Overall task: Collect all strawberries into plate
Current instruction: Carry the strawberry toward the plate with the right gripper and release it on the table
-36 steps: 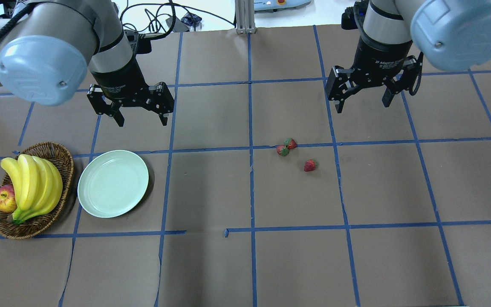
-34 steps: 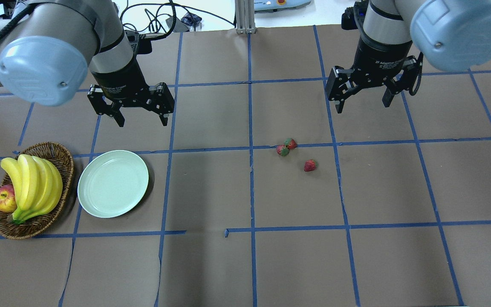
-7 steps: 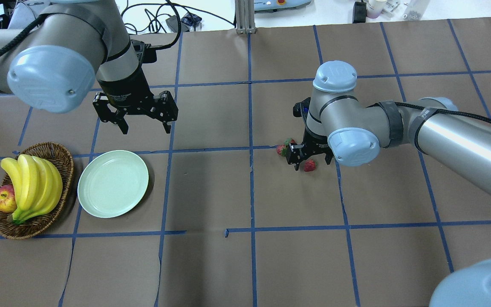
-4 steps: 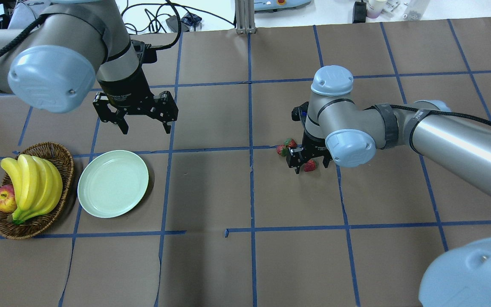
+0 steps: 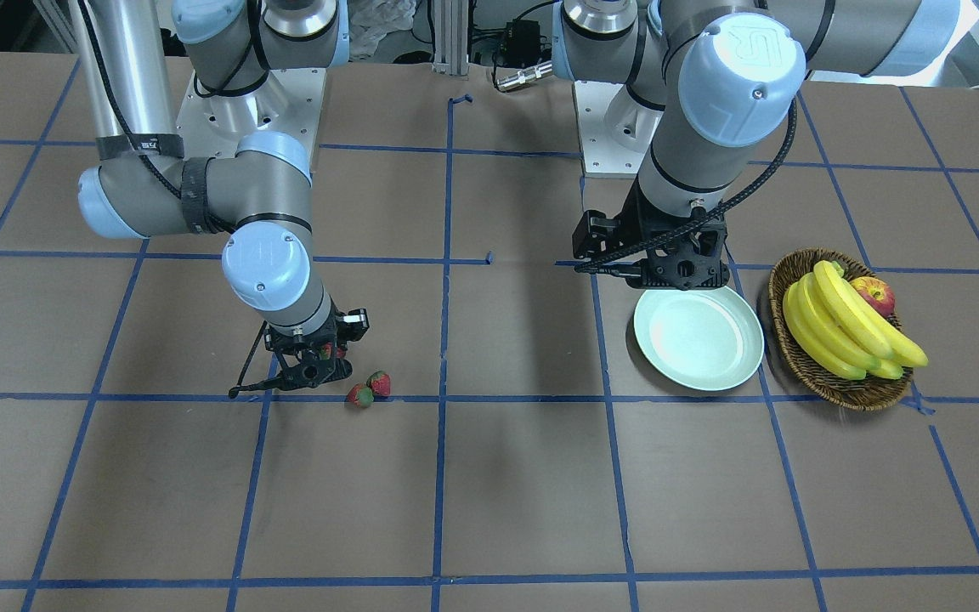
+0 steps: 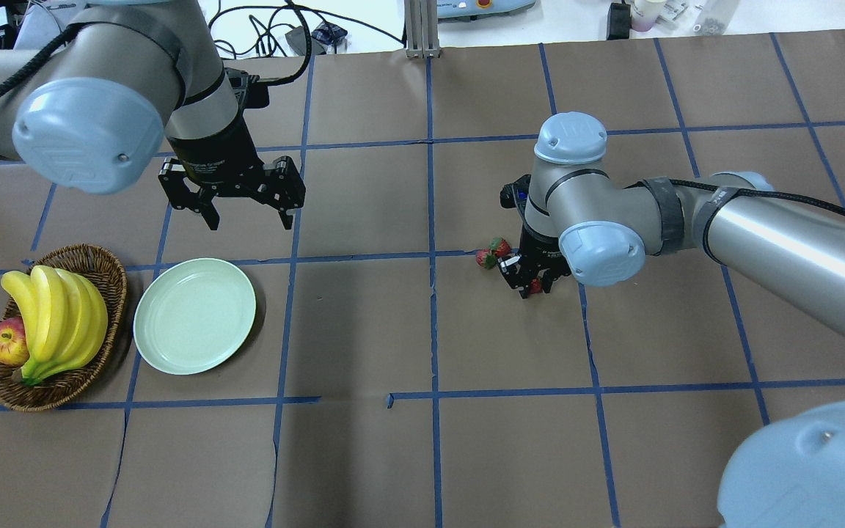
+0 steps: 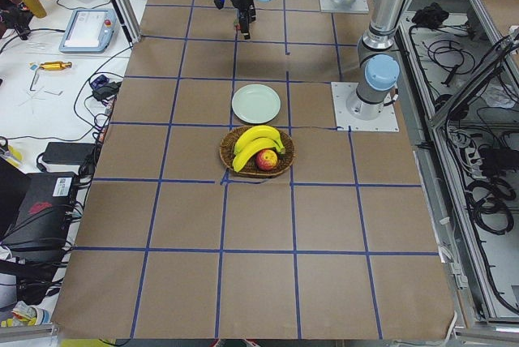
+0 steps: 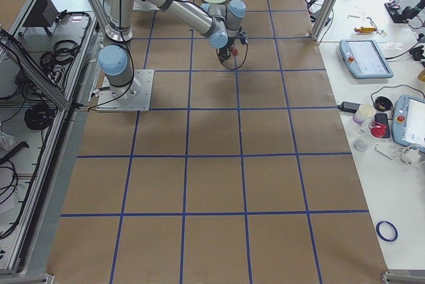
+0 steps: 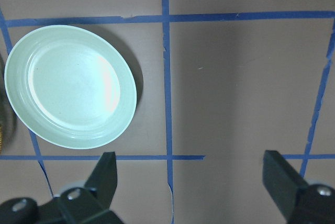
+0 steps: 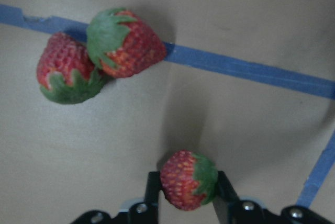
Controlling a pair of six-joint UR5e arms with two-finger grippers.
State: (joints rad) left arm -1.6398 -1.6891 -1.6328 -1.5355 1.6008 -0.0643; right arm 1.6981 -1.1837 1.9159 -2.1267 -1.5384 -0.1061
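Observation:
Three strawberries lie right of the table's centre. My right gripper is down at the table and shut on one strawberry, which sits between its fingers. The other two strawberries touch each other on a blue tape line just beyond; they also show in the overhead view and the front view. The mint-green plate is empty at the left. My left gripper is open and empty, hovering behind the plate.
A wicker basket with bananas and a red-yellow apple stands left of the plate, close to its rim. Brown paper with blue tape lines covers the table. The right arm's elbow stretches across the right half.
The right arm came down from the back right to the strawberries, and its fingers have closed on the nearest one in the last half second. The left arm has barely moved.

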